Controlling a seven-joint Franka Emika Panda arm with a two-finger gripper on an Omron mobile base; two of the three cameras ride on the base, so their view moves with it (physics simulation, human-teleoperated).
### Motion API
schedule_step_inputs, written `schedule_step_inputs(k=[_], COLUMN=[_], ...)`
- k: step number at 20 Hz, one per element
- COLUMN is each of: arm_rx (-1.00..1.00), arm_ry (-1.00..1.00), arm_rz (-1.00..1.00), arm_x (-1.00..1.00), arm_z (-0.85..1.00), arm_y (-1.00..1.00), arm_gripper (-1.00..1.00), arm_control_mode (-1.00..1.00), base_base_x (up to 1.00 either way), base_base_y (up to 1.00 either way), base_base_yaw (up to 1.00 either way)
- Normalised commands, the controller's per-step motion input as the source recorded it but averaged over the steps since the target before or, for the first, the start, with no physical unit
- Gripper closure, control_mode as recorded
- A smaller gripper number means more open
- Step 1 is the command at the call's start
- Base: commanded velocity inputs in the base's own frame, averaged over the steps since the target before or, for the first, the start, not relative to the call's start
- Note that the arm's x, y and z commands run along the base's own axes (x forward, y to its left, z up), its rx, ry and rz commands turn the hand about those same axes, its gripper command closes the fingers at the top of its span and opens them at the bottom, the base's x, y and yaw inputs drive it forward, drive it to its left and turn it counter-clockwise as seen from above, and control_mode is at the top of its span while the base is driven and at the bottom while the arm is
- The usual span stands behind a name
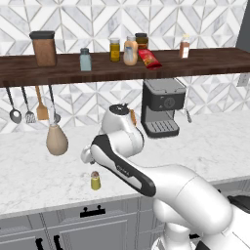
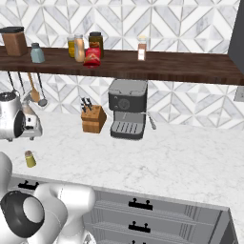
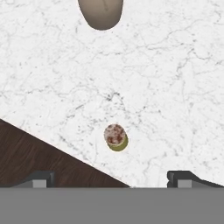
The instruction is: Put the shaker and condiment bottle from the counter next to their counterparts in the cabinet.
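The shaker (image 1: 95,180) (image 2: 30,158), yellow-green with a brownish-pink cap, stands upright near the front edge of the white marble counter (image 1: 210,146) (image 2: 181,162). In the hand view I look straight down on the shaker (image 3: 116,137), a little ahead of my gripper (image 3: 113,179). The gripper hangs above it, open, with nothing between its fingertips (image 3: 40,178). My hand (image 2: 21,121) hovers over the counter's left end. The red snack packet (image 1: 150,58) (image 2: 92,56) lies on the dark wooden cabinet shelf (image 1: 210,61) (image 2: 181,66), beside a cream-orange bottle (image 1: 130,51).
A coffee machine (image 1: 162,105) (image 2: 127,114) and a knife block (image 2: 93,119) stand at the back of the counter. A beige pear-shaped vase (image 1: 56,140) (image 3: 101,11) sits behind the shaker. Utensils (image 1: 29,105) hang under the shelf. A pale blue shaker (image 1: 85,59) and several jars stand on the shelf.
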Motion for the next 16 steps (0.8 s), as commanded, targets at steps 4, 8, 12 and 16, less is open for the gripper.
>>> schedule_step_inputs(k=[4, 8, 12, 16], arm_rx=[0.00, 0.00, 0.00, 0.00], arm_ry=[-0.03, -0.01, 0.00, 0.00], arm_rz=[0.00, 0.00, 0.00, 0.00], arm_x=[0.10, 0.07, 0.00, 0.00], arm_z=[-0.16, -0.23, -0.21, -0.23], arm_y=[0.00, 0.00, 0.00, 0.00], arm_gripper=[-1.00, -1.00, -1.00, -1.00], arm_control_mode=[-1.00, -1.00, -1.00, -1.00], base_base_x=[0.00, 0.00, 0.00, 0.00], base_base_y=[0.00, 0.00, 0.00, 0.00], base_base_yaw=[0.00, 0.00, 0.00, 0.00])
